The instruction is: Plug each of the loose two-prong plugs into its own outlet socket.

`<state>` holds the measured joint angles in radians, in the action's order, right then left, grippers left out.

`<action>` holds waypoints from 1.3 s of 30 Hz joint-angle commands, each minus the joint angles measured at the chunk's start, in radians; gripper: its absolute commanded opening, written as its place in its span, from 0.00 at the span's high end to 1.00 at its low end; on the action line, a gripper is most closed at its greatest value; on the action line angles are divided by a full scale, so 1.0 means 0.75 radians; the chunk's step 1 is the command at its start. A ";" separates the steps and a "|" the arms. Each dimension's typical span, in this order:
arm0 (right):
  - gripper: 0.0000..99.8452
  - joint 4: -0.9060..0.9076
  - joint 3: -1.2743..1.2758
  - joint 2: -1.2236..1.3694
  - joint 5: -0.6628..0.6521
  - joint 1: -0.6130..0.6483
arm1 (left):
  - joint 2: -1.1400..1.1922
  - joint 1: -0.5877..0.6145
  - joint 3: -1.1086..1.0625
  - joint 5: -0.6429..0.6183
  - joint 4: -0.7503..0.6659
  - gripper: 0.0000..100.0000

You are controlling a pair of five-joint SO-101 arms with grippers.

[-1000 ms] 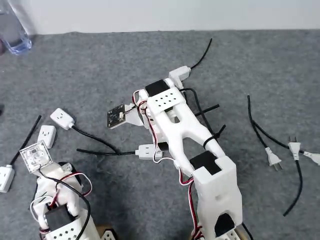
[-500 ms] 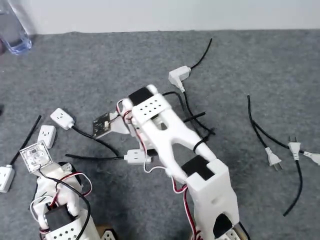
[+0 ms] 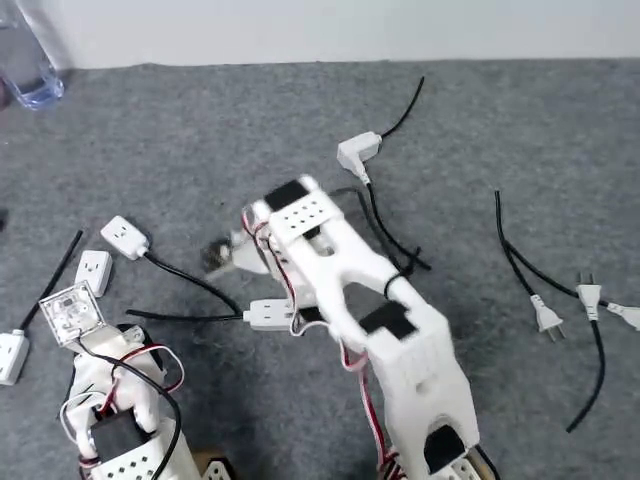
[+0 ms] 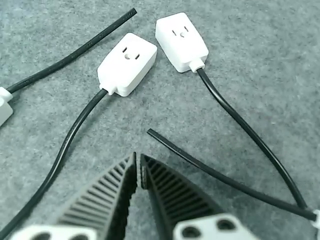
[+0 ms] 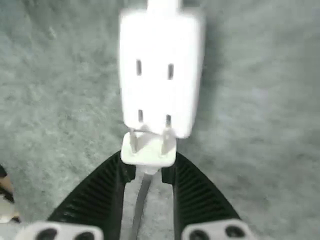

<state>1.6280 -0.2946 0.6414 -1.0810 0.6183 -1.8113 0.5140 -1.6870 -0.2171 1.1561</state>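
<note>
My right gripper (image 5: 148, 161) is shut on a white two-prong plug (image 5: 148, 151). Its prongs touch the lower pair of slots of a white outlet socket (image 5: 161, 75). In the high view that socket (image 3: 268, 316) lies at mid-table, at the tip of the right arm (image 3: 345, 270). My left gripper (image 4: 138, 160) is shut on nothing, just above the carpet near a black cable end (image 4: 150, 132). Two more white sockets (image 4: 127, 62) (image 4: 181, 35) lie beyond it. Loose plugs (image 3: 547, 318) (image 3: 590, 295) rest at the far right.
Grey carpet (image 3: 180, 130) covers the table. Another socket (image 3: 359, 152) lies at the back centre and one (image 3: 11, 357) at the left edge. Black cables (image 3: 185, 275) cross the middle. A clear bottle (image 3: 25, 60) stands at the back left corner.
The right arm swung left and toward the front, carrying the plug and pushing the mid-table socket left. The back-centre socket stayed where it was. The left arm kept still.
</note>
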 commanded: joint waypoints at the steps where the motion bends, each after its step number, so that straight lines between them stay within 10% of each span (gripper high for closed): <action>1: 0.99 0.017 -0.029 -0.026 0.004 -0.052 | -0.016 0.006 0.007 0.010 0.002 0.99; 20: 0.99 0.097 -0.025 -0.208 -0.082 -0.451 | -0.016 0.000 0.007 0.010 0.037 0.99; 31: 0.99 -0.136 0.280 -0.208 -0.074 -0.410 | -0.016 0.000 0.007 0.010 0.037 0.99; 39: 0.78 -0.138 0.313 -0.222 -0.076 -0.330 | -0.016 0.004 0.007 0.010 0.037 0.99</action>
<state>1.5374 -0.0568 0.5232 -1.1316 0.3498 -1.8113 0.5125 -1.6870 -0.2171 1.1807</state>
